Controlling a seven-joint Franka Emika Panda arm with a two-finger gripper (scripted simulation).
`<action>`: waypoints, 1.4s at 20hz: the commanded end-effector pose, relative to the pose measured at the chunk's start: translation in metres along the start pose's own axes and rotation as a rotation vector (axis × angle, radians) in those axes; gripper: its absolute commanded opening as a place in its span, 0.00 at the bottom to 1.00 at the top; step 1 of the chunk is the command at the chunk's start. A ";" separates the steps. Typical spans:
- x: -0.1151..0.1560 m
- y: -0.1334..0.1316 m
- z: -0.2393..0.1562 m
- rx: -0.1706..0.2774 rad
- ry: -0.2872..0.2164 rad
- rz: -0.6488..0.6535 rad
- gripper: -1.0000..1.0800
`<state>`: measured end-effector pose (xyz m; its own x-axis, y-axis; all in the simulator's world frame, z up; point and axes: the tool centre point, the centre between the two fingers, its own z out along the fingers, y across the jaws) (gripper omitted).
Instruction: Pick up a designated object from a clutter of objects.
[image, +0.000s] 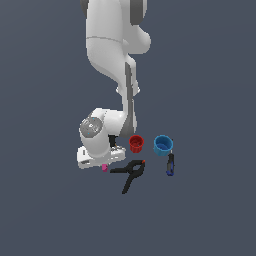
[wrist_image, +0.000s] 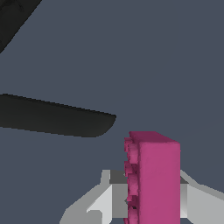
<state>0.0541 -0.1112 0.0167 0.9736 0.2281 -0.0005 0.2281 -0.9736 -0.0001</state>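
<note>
In the wrist view, the pink piece (wrist_image: 153, 179) fills the space between your gripper's (wrist_image: 151, 201) two grey fingers (wrist_image: 103, 201), which sit tight against its sides; the studded face looks toward the black clamp handle (wrist_image: 57, 118) lying just beyond. You appear to have the claw clamped on the piece, so the grasping step looks done or nearly so.

In the exterior view, the same pink piece (image: 104, 168) shows as a small speck directly under the hand, low at the floor (image: 210, 220), so you have not lifted it clear. Just beside it, toward the exterior view's right, lies the black spring clamp (image: 131, 174) with its orange tip. Farther on stand the red cup (image: 136, 143) and the blue cup (image: 163, 145), with the dark blue pen-like object (image: 171, 164) below the blue cup.

Your next move, as I judge it, is a straight vertical lift, keeping the squeeze firm and staying clear of the clamp handle so nothing drags along.
</note>
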 end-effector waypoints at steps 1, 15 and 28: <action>0.000 0.000 0.000 0.000 0.001 0.000 0.00; 0.002 -0.013 -0.039 0.000 0.000 0.000 0.00; 0.011 -0.054 -0.170 -0.001 0.000 0.000 0.00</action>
<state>0.0534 -0.0620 0.1679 0.9736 0.2282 -0.0007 0.2282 -0.9736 0.0004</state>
